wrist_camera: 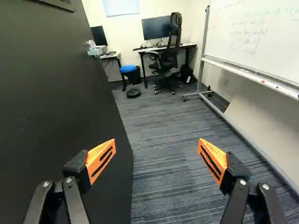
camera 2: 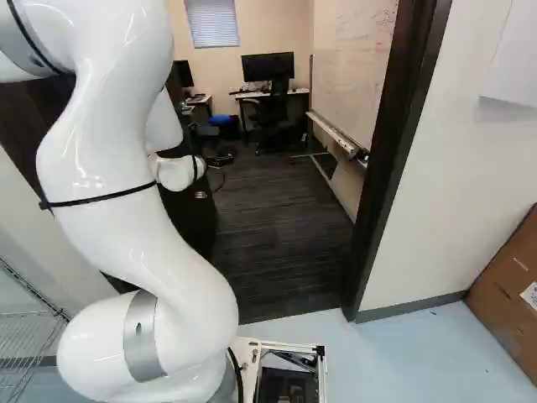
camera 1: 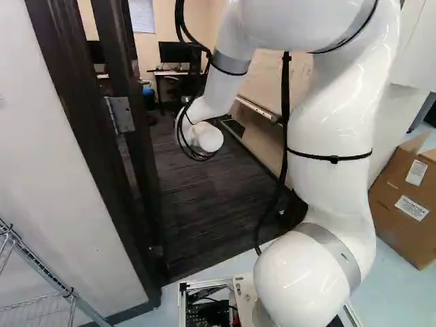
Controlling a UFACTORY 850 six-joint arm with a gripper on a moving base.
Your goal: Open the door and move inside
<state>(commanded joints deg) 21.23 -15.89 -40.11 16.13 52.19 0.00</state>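
Observation:
The dark door stands swung inward, left of the arm's wrist in the room beyond. In the wrist view the door's broad face lies beside the gripper, with a silvery handle farther ahead on it. My gripper's fingers are wide apart with nothing between them; one appears in front of the door face, but contact cannot be told. Both base views hide the gripper behind the wrist. A hinge shows on the dark frame in the left base view.
Right doorpost and left doorpost flank the opening. Inside are a dark carpet, a whiteboard along one side, a blue stool, an office chair and desks. Outside stand a wire rack and a cardboard box.

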